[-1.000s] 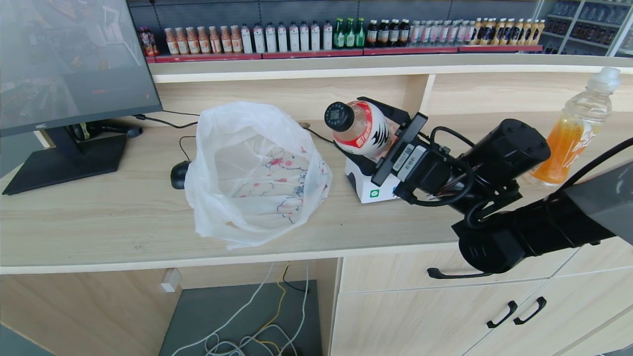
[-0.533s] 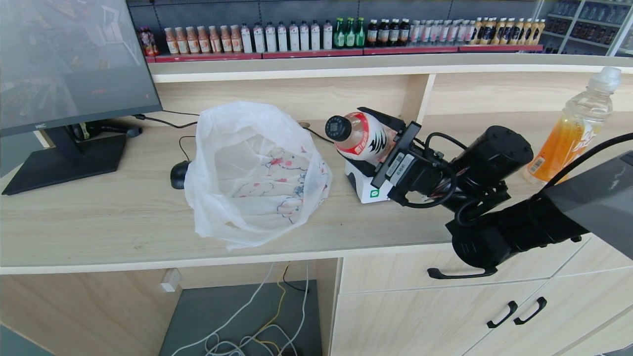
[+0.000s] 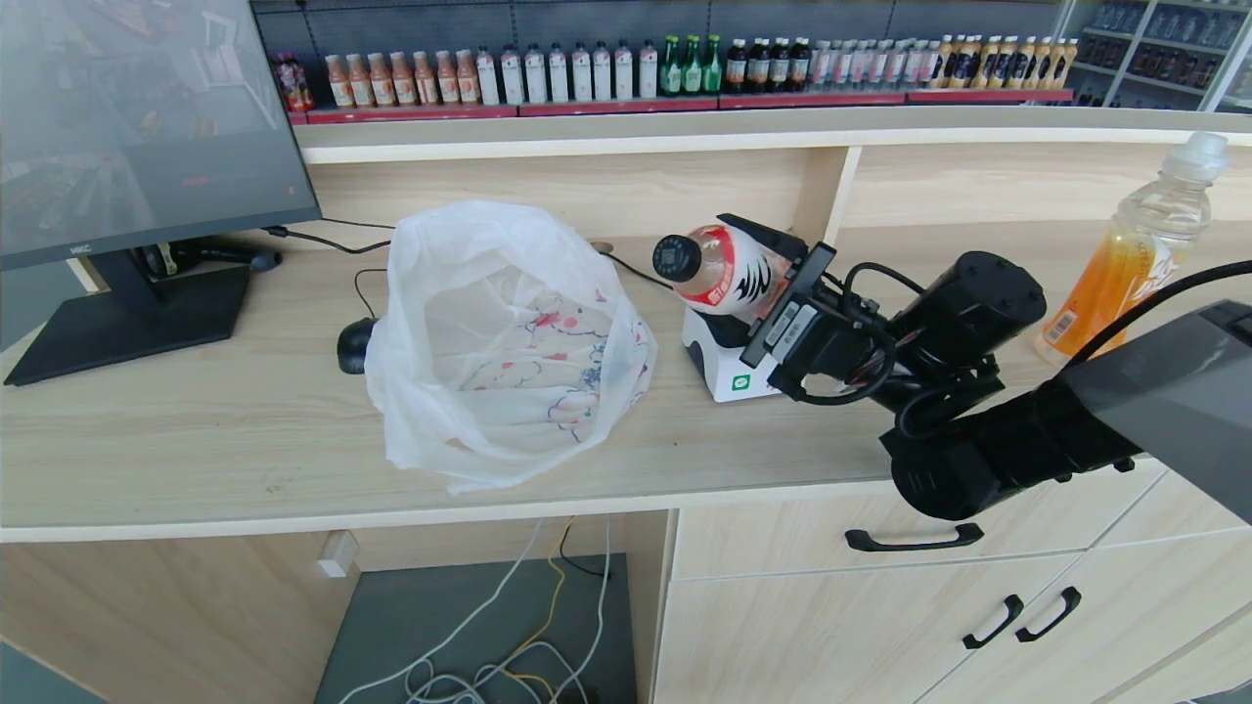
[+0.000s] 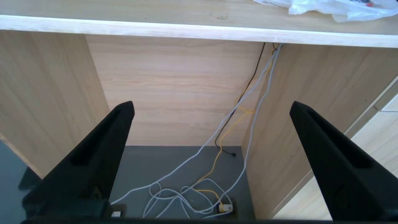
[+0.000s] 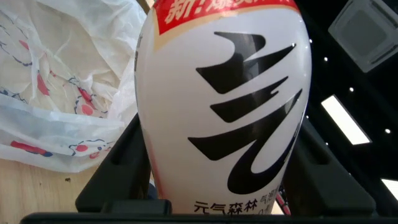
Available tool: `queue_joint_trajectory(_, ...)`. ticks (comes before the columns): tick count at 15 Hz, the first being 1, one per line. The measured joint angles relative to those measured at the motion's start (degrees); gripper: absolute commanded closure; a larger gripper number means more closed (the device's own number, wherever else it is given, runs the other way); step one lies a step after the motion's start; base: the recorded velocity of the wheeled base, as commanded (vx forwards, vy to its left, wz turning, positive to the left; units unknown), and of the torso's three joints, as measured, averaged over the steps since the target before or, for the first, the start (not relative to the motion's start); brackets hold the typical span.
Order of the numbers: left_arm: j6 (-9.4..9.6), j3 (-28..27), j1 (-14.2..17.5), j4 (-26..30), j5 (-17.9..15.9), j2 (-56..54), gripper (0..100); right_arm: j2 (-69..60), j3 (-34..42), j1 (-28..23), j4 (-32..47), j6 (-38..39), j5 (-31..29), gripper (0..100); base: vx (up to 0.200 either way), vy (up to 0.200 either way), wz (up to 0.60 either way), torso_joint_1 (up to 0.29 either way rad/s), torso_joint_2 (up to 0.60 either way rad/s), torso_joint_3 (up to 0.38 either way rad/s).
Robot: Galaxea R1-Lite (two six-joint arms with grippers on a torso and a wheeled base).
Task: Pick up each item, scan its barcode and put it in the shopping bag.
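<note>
We record a white bottle [image 3: 732, 272] with black strokes, red band, black cap; the bag [image 3: 494, 328] is translucent white, printed red and blue.

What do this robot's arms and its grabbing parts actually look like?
The right arm is black, built of rounded cylinder joints, with looping black cables and white labels near the wrist. The left gripper has two flat, black, tapering fingers.

The right hand [image 3: 732, 282] holds a white bottle [image 3: 722, 262] just over the scanner [image 3: 732, 376].
</note>
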Motion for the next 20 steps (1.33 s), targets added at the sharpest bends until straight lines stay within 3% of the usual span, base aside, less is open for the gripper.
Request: queue_joint_trajectory(20, 0.00, 0.00, 0.02, 0.00, 0.00, 0.00, 0, 2.35, -2.05, 0.46, 0.04, -0.90, 0.07, 100, 0.000, 0.000, 0.00, 0.000, 0.00, 0.000)
